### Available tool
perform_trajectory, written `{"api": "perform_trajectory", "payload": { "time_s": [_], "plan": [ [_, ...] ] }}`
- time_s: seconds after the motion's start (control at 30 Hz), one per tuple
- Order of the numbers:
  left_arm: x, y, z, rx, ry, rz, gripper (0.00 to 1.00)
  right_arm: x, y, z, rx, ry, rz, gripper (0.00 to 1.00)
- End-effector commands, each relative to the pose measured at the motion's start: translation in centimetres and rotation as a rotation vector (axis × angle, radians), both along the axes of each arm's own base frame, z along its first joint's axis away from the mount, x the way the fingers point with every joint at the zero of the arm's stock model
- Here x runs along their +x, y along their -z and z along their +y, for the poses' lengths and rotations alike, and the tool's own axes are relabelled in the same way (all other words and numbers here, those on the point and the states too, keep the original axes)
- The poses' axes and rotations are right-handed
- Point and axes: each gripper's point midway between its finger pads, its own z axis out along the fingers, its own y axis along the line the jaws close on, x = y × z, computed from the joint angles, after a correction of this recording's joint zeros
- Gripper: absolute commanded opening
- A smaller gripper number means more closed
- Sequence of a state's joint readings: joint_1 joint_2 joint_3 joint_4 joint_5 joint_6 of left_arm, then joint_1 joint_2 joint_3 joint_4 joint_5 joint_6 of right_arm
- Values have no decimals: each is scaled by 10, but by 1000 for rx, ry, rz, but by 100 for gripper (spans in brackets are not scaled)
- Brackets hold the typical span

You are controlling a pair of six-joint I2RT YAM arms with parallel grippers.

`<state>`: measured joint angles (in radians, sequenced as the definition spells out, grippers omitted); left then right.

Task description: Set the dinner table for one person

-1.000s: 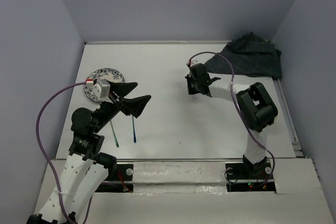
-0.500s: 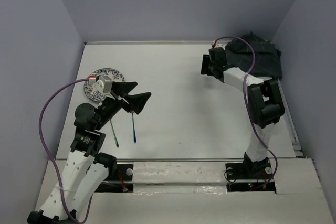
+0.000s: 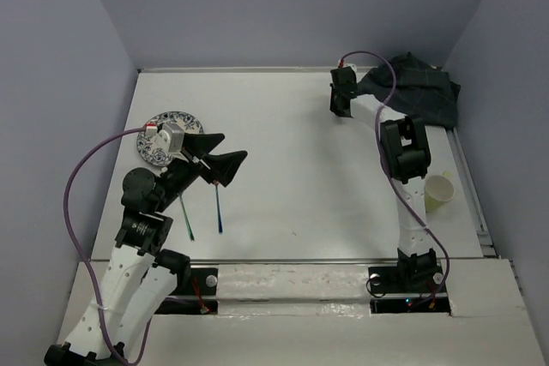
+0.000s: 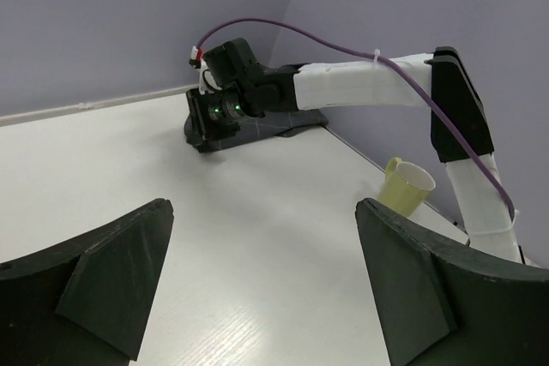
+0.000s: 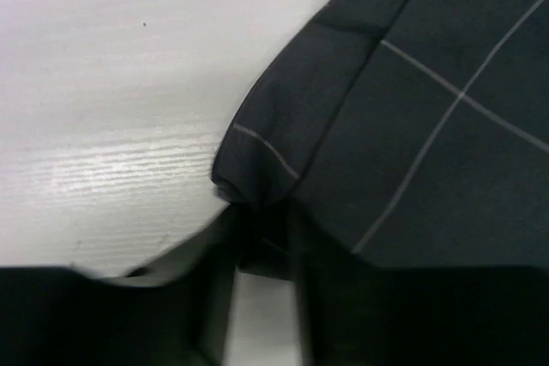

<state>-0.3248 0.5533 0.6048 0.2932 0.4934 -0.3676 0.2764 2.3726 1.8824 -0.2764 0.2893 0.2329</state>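
Note:
The white dinner table (image 3: 292, 152) holds a blue-patterned plate (image 3: 171, 130) at the left and two thin utensils, one green (image 3: 186, 216) and one blue (image 3: 219, 212), near the front left. A dark plaid cloth (image 3: 416, 92) lies crumpled at the far right corner. My right gripper (image 3: 340, 109) reaches to the cloth's left corner. In the right wrist view the right gripper (image 5: 262, 250) has its fingers close together with a fold of the cloth (image 5: 412, 126) pinched between them. My left gripper (image 3: 232, 147) is open and empty above the utensils; it also shows in the left wrist view (image 4: 264, 207).
A yellow-green cup (image 3: 439, 190) stands near the right edge beside the right arm; it also shows in the left wrist view (image 4: 407, 186). A metal rail (image 3: 470, 195) runs along the table's right edge. Grey walls close in the back and sides.
My right arm has moved toward the back of the table and slightly right and reached the cloth's left corner, uncovering the cup. My left gripper has barely moved.

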Motion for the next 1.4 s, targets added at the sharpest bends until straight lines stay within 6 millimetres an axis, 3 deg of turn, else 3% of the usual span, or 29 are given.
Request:
{"api": "perform_trajectory", "payload": {
  "time_s": [0.0, 0.03, 0.07, 0.13, 0.17, 0.2, 0.23, 0.3, 0.33, 0.37, 0.4, 0.43, 0.67, 0.7, 0.73, 0.8, 0.83, 0.87, 0.93, 1.0, 1.07, 1.1, 1.13, 1.17, 1.3, 1.33, 1.37],
  "plan": [
    [-1, -27, 2, -11, -2, -74, 99, -28, 10, 19, 49, -76, 78, 4],
    [1, -26, 2, -8, -5, -70, 99, -31, -4, 43, 91, -137, 47, 0],
    [4, -27, 5, -4, -20, -69, 99, -50, 10, 50, 92, -161, 84, 0],
    [8, -28, 9, 13, -53, -73, 99, -68, 3, 73, 107, -224, 59, 0],
    [12, -29, 13, 11, -85, -69, 99, -85, -21, 102, 125, -297, 19, 0],
    [14, -29, 15, 11, -102, -67, 99, -100, -27, 115, 136, -340, 10, 0],
    [18, -29, 19, 8, -132, -57, 99, -132, -35, 134, 148, -400, 3, 0],
    [24, -25, 22, 8, -153, -34, 99, -168, -39, 147, 178, -448, 16, 0],
    [29, -20, 23, 9, -164, -11, 99, -200, -18, 144, 197, -453, 66, 0],
    [34, -16, 23, -1, -176, 19, 99, -216, -36, 148, 233, -478, 36, 0],
    [37, -13, 24, -3, -183, 41, 99, -237, -32, 154, 246, -510, 53, 0],
    [44, -4, 21, 4, -184, 79, 99, -264, -9, 142, 239, -497, 117, 0],
    [66, 35, 10, -40, -181, 301, 99, -346, -16, 91, 327, -429, 157, 0],
    [67, 41, 7, -38, -172, 306, 99, -352, -9, 87, 324, -418, 177, 0],
    [67, 56, 1, -68, -161, 365, 99, -355, -22, 85, 350, -417, 143, 0],
    [68, 61, -12, -108, -162, 369, 99, -365, -21, 77, 351, -414, 147, 0],
    [72, 73, -16, -112, -182, 405, 99, -366, -28, 76, 361, -419, 122, 0],
    [81, 76, -13, -130, -245, 409, 99, -368, -29, 74, 361, -420, 120, 0],
    [85, 83, -27, -128, -251, 428, 99, -371, -33, 71, 363, -425, 107, 0],
    [96, 78, -32, -151, -296, 401, 99, -372, -36, 68, 363, -417, 91, 0],
    [105, 79, -54, -112, -284, 387, 88, -372, -39, 68, 371, -419, 81, 0],
    [113, 96, -65, -60, -291, 409, 79, -371, -40, 68, 370, -416, 75, 0],
    [117, 102, -74, -25, -288, 408, 77, -371, -39, 67, 364, -413, 77, 0],
    [122, 95, -86, 19, -277, 369, 74, -371, -40, 68, 367, -414, 78, 0],
    [147, 127, -116, 116, -249, 413, 68, -371, -41, 66, 368, -407, 68, 0],
    [152, 147, -123, 148, -239, 443, 67, -371, -41, 66, 369, -408, 67, 0],
    [155, 140, -135, 140, -202, 433, 66, -372, -41, 65, 369, -406, 67, 0]
  ]
}}
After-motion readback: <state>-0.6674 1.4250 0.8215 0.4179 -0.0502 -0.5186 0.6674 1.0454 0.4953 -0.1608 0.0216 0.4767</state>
